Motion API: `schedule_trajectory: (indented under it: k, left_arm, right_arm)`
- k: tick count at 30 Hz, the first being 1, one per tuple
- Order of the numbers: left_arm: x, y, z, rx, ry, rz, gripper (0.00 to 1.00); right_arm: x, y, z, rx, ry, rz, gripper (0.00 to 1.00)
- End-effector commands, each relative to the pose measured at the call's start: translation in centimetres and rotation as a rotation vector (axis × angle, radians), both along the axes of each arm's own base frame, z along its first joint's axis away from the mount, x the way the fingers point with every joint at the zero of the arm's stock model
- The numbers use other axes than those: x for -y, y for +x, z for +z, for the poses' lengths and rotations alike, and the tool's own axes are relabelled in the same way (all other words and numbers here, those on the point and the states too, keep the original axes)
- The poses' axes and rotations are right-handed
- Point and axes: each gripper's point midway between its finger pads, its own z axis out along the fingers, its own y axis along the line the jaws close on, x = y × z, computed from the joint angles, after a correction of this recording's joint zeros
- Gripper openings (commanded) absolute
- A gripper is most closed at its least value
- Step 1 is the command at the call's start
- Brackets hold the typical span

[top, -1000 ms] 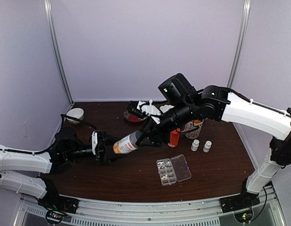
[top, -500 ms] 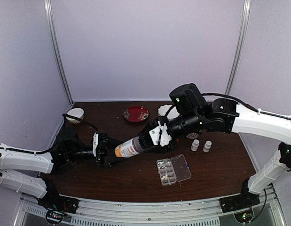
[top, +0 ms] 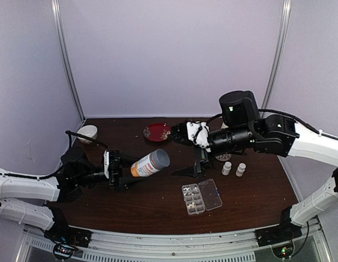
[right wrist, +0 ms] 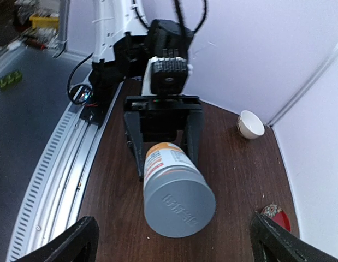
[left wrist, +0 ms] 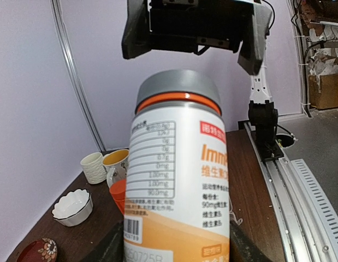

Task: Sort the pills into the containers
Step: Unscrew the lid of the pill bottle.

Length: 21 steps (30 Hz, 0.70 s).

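A white and orange bottle with a grey cap is held off the table, lying nearly level. My left gripper is shut on its lower body, with a finger on each side. My right gripper faces the cap from the right, open wide and apart from it, with nothing between its fingers. The clear pill box lies in front with its lid open. Whitish pills show in its small containers.
A red plate and a white cup stand at the back. Two small white bottles stand right of the pill box. A yellow mug, an orange cup and a scalloped bowl show in the left wrist view.
My right gripper has let go of the bottle's cap end, opened wide and pulled back to the right. The bottle stays in my left gripper, its cap end a little higher.
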Motion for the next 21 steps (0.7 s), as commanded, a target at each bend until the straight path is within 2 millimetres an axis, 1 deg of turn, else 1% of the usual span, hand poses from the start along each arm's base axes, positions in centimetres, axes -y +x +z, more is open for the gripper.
schedule_trajectory:
  k: [1, 3, 6, 7, 9, 12, 15, 17, 21]
  left_arm:
    - [-0.4, 0.2, 2.3, 0.087, -0.055, 0.023, 0.21]
    - [-0.3, 0.3, 2.4, 0.095, -0.053, 0.025, 0.21]
    - [-0.2, 0.5, 2.3, 0.103, -0.041, 0.032, 0.21]
    - [-0.2, 0.6, 2.3, 0.107, -0.037, 0.033, 0.21]
    - [-0.1, 0.7, 2.4, 0.111, -0.03, 0.035, 0.21]
    - [0.0, 0.8, 2.5, 0.116, -0.028, 0.037, 0.21]
    - [0.0, 0.8, 2.6, 0.121, -0.03, 0.04, 0.21]
    - [0.0, 0.9, 2.7, 0.123, -0.028, 0.041, 0.21]
    - [0.0, 0.9, 2.6, 0.122, -0.026, 0.041, 0.21]
  right_arm:
    - [1.1, 3.1, 3.7, -0.289, 0.091, -0.346, 1.0]
    - [1.8, 4.7, 3.4, -0.344, 0.082, -0.47, 1.0]
    - [1.1, 3.7, 3.1, -0.472, 0.025, -0.448, 1.0]
    - [0.9, 3.2, 2.6, -0.532, -0.013, -0.448, 1.0]
    - [0.3, 2.5, 2.1, -0.623, -0.064, -0.442, 0.99]
    - [-0.3, 2.0, 0.8, -0.736, -0.123, -0.465, 0.93]
    - [-0.8, 1.8, 0.4, -0.823, -0.124, -0.482, 0.89]
    - [-1.1, 1.7, 0.2, -0.877, -0.116, -0.5, 0.89]
    - [-1.9, 1.3, -0.1, -0.926, -0.116, -0.491, 0.88]
